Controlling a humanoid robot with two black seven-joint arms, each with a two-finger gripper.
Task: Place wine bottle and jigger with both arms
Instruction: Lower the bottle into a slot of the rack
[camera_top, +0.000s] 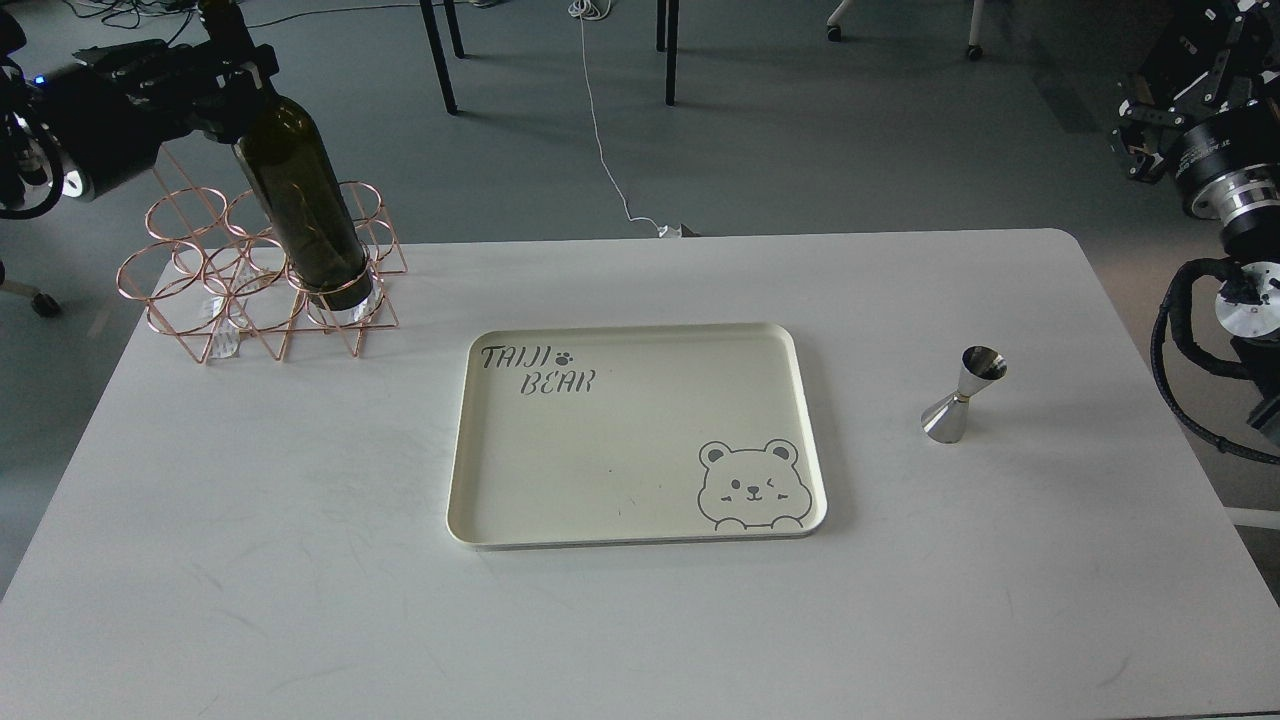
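Up at the far left corner of the table (300, 600), the left gripper (225, 70) is closed around the neck of the wine bottle (300, 205). The bottle leans a little, and its bottom end sits down in a ring of the pink wire rack (190, 290).

The bottle is glass, so it is likely heavy, smooth and easy to break. The thin neck looks like the best place to grab it, just where the gripper has it.

The jigger (962, 393) stands alone on the right side of the table, well apart from the cream tray (640, 340). It looks small, light, hard and shiny, so it may slip. Its thin middle is a good spot to pinch.

The right gripper (1150, 125) waits off the table's far right corner; whether its jaws are open or closed cannot be told.
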